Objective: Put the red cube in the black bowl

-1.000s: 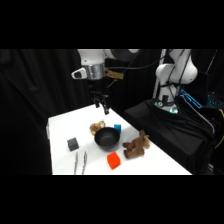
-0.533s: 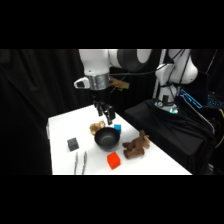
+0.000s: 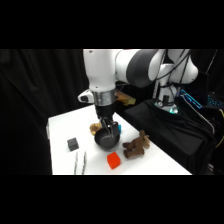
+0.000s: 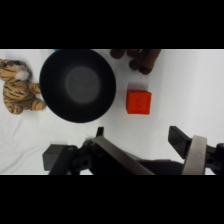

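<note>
Wrist view showed, from left to right, a striped tiger toy (image 4: 19, 92), the black bowl (image 4: 77, 85) and the red cube (image 4: 138, 102) resting on the white surface (image 4: 190, 90). Nothing was done yet: the cube lay outside the bowl, just beside it. The tool (image 4: 145, 145) hung above, released, the cube just ahead of its spread fingers.

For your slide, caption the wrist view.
Small red cube lies beside the empty round glossy black bowl, not touching it.
</note>
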Controlling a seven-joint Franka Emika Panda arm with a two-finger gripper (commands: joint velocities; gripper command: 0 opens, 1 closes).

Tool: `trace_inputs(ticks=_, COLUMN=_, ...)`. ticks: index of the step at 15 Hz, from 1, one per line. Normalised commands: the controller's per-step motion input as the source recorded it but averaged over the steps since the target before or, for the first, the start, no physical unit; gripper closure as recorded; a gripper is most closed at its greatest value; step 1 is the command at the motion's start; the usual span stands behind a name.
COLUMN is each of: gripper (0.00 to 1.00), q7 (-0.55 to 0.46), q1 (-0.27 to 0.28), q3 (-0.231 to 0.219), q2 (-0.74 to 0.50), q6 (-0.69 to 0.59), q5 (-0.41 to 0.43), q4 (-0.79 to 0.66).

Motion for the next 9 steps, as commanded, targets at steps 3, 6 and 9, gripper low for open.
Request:
trace_inputs(ticks=3, gripper=0.00, q7=0.24, q1=0.081, q3=0.017, q2=0.08, q6=0.26, q5=-0.054, q4=-0.07)
trace_inputs(ticks=6, gripper=0.00, q7=0.20, q1=0.075, q3=0.019, q2=0.07, q6=0.28, q5=-0.041, q4=-0.10)
trace_inputs(ticks=9, gripper=0.00, q7=0.16, q1=0.065, q3=0.007, q2=0.08, q6=0.32, q5=-0.049, q4=-0.10)
